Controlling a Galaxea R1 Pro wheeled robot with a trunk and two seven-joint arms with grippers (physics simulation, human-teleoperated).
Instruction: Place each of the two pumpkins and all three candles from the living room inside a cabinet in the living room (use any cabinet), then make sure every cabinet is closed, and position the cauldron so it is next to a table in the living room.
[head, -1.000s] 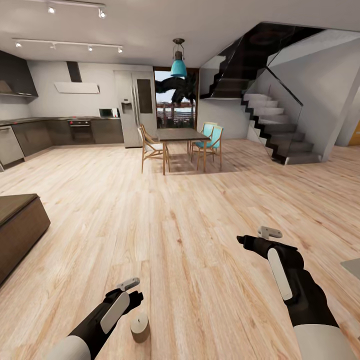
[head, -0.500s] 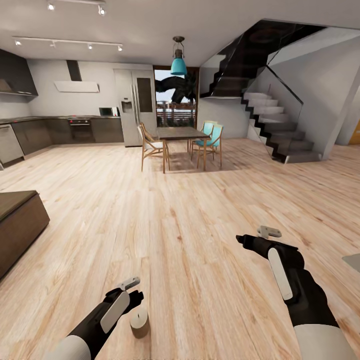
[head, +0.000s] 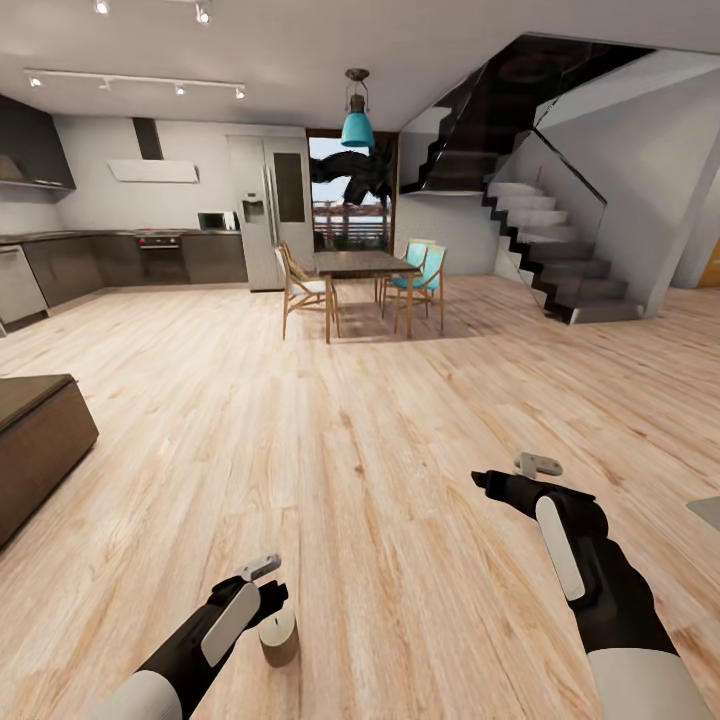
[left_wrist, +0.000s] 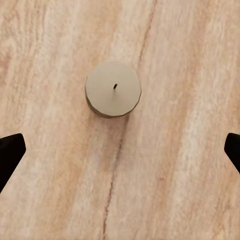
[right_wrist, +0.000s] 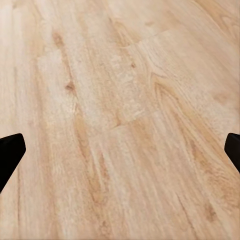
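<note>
- Down on the light plank floor (head: 360, 480), just beside the left gripper (head: 262, 580), one beige candle (head: 279, 636) stands upright, wick up.
- From the left wrist view the candle (left_wrist: 113, 89) sits below the gripper and off-centre between the two dark fingers (left_wrist: 10, 152), which show at opposite edges, spread wide and holding nothing.
- The right gripper (head: 510, 478) hangs over bare floor well apart from the candle; in the right wrist view its fingers (right_wrist: 10, 150) are likewise spread wide and empty, with only planks beneath.
- At the far left of the head view stands the end of a low dark-brown unit (head: 40, 440), which I take to be the cabinet; from this angle I cannot tell whether its fronts are shut.
- No pumpkins or cauldron appear here; beyond are a dining table (head: 360, 266) with chairs, a kitchen and a staircase (head: 560, 250).
- Step in hand, as I judge it: picking this candle off the floor with the left arm, early in the stowing work.
- The next move calls for shifting the left gripper until the candle lies midway between the fingers, lowering so they straddle its sides, then closing gently.
- Risk: the candle is short and stubby, so a low approach may scrape the floor, and an off-centre close could knock it over.
</note>
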